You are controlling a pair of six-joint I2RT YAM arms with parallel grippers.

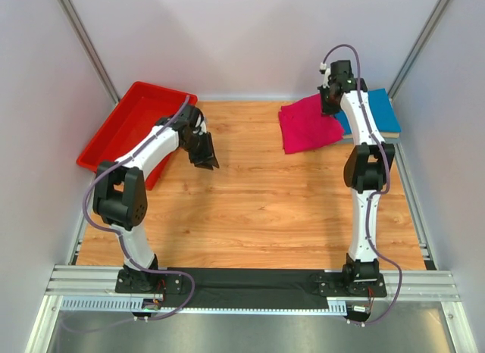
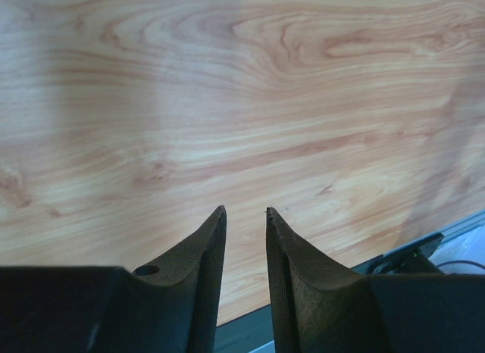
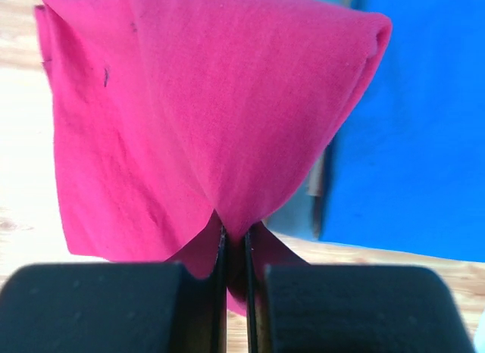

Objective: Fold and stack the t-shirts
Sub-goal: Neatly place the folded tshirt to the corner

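The magenta-pink t-shirt lies folded at the back right of the table, its right part raised. My right gripper is shut on a pinch of it and lifts that edge. The bright blue t-shirt lies folded flat behind and right of it, also in the right wrist view. A thin grey layer shows under the blue one. My left gripper hangs open and empty over bare wood at the left centre; its jaws stand slightly apart.
A red plastic bin sits at the back left, partly over the table's edge, just behind my left arm. White walls enclose the table on three sides. A metal rail runs along the near edge.
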